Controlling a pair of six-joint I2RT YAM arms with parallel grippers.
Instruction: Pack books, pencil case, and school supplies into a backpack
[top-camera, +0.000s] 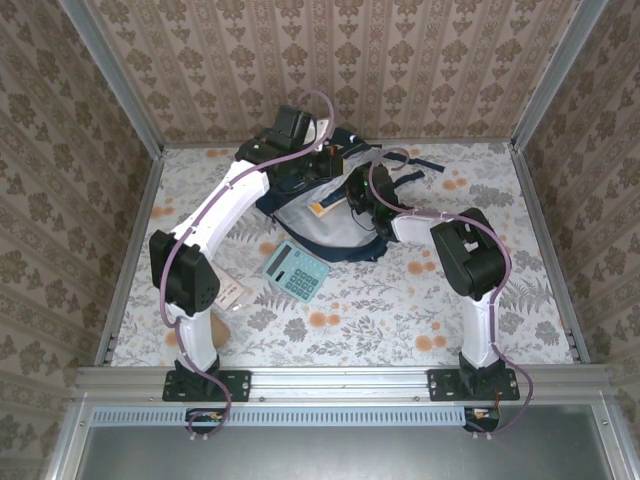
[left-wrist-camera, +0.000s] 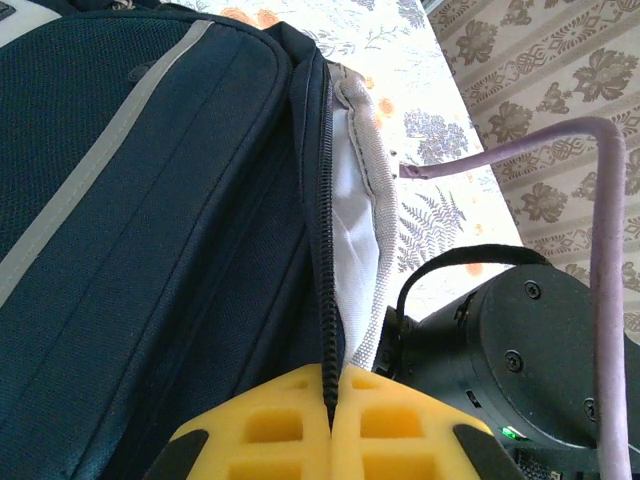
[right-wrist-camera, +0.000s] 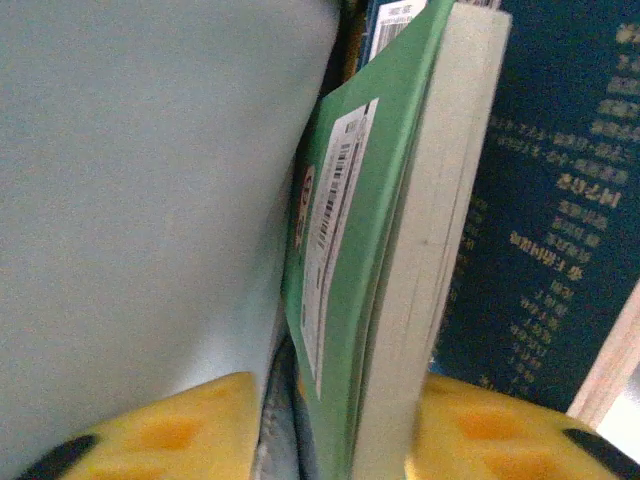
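1. I see backpack (left-wrist-camera: 140, 220) open at far mid table (top-camera: 400, 300); green book (right-wrist-camera: 350, 250) & dark blue book (right-wrist-camera: 540, 200) upright inside.
2. My R gripper (right-wrist-camera: 335, 430) is in there, jaws spread either side of green book. L gripper (left-wrist-camera: 330, 420) jaws are pressed together on backpack's zip edge.
3. Calculator (top-camera: 295, 270) & white card (top-camera: 233, 292) lie out on table. Pencil case (top-camera: 220, 333) is half hidden by L arm (top-camera: 190, 280).
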